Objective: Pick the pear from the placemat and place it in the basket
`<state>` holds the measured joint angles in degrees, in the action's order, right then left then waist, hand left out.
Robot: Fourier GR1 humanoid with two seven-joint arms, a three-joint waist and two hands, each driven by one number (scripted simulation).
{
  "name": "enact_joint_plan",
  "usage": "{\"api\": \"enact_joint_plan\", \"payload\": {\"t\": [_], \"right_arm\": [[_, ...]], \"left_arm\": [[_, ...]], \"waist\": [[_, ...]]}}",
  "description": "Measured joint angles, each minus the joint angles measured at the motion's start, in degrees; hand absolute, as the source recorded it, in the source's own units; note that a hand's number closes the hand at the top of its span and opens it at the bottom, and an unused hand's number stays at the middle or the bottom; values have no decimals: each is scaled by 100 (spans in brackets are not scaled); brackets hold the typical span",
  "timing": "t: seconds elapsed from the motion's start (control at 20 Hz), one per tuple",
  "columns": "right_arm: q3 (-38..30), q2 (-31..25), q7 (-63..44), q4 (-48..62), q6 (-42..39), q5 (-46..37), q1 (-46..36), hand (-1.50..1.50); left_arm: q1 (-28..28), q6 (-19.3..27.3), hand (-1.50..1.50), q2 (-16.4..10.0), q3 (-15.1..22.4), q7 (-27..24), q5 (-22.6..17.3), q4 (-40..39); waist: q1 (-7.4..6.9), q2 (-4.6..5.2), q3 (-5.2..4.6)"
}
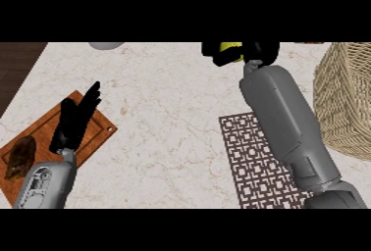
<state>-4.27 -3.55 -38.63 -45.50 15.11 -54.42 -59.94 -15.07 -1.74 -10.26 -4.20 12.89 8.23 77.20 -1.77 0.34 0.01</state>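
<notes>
So the big pale marble counter [159, 98] fills most of what I'm looking down at. On my right there's the wicker basket [348, 98], partly cut off by the edge of the view. Next to it, nearer to me, is the dark patterned placemat [250, 162], and my right forearm crosses over it. Over on my left is a wooden cutting board [94, 135] with some brown lump [20, 154] on its near end; can't tell what that is.

My left hand [76, 117] sits over the board, fingers straight, holding nothing. My right hand [262, 50] is up at the far edge of the view, fingers curled around the pear [230, 49]. Only a bit of yellow-green shows between them. So the pear's off the placemat, left of the basket and not in it.
</notes>
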Motion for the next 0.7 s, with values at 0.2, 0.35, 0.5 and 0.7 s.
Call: {"api": "enact_joint_plan", "payload": {"t": [0.2, 0.35, 0.5, 0.7], "right_arm": [[-178, -153, -261, -191, 176, -6, -549, 150], [-281, -378, -461, -223, 109, -42, -993, 150], [-395, -618, -686, -254, -74, -32, -1388, 150], [-548, -900, -792, -10, -142, -27, -1785, 150]], "left_arm": [[80, -55, 0, -60, -55, 42, -58, 125], [174, -104, 0, -94, -76, 28, -87, 210], [155, -41, 0, -67, -80, 15, -39, 167], [177, -3, 0, -11, -25, 17, 24, 179]], "waist": [[54, -24, -2], [75, -29, -2], [104, -31, -4], [98, -24, -5]]}}
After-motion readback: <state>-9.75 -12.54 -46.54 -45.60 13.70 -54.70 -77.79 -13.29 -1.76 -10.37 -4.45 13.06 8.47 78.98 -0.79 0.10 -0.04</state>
